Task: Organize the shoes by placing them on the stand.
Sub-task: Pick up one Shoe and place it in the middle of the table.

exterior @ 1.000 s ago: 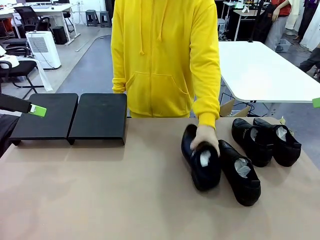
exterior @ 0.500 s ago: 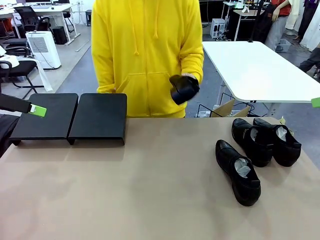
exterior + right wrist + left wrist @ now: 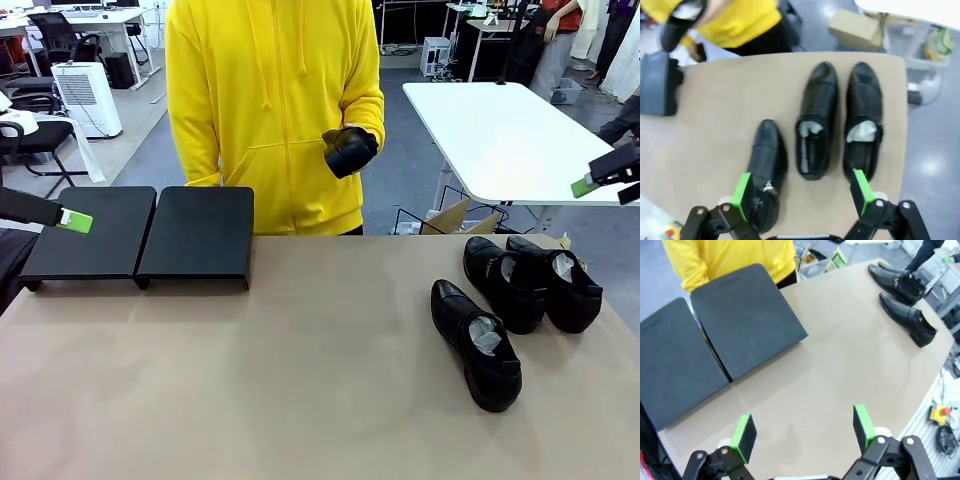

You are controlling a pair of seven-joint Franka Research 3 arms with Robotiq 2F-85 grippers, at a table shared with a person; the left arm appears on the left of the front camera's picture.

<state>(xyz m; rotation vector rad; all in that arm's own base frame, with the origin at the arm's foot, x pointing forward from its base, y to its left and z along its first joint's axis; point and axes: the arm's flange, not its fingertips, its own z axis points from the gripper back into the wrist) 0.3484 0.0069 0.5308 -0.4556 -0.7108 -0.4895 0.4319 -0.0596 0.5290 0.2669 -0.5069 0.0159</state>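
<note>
One shoe is held aloft by the person; three shoes are set right on the surface. Left pincer and right pincer are spread apart.

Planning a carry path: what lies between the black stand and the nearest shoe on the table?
Bare beige tabletop, seen in the front and left wrist views, from the low matte-black stand to the nearest glossy black leather shoe.
</note>
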